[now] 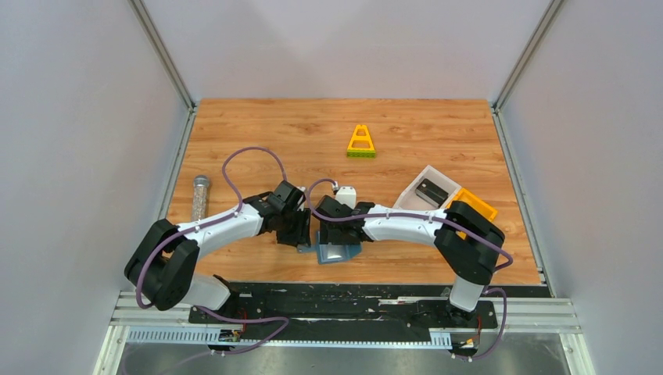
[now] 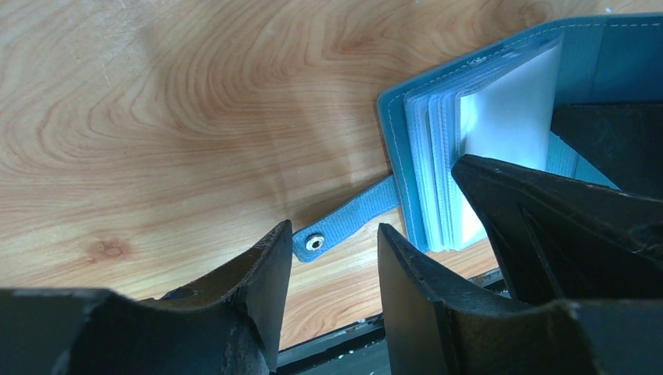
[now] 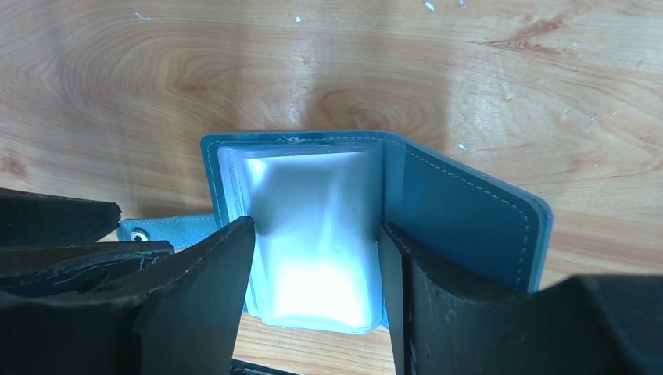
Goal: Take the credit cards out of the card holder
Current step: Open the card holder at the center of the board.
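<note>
The card holder (image 1: 341,253) is a slate-blue wallet lying open near the table's front edge. Its stack of clear sleeves (image 3: 313,234) shows whitish, with no card visible inside. My right gripper (image 3: 316,226) is open, one finger on each side of the sleeve stack, beside the blue cover (image 3: 469,211). My left gripper (image 2: 332,230) is open just left of the card holder (image 2: 399,156), with the snap tab (image 2: 317,242) lying on the wood beyond its fingertips. One dark credit card (image 1: 431,191) lies in the white bin (image 1: 414,195).
A yellow bin (image 1: 478,205) sits against the white one at the right. A yellow triangular toy (image 1: 361,142) stands at the back centre, and a silver cylinder (image 1: 201,195) lies at the left edge. The black base rail (image 1: 344,291) runs just in front of the wallet.
</note>
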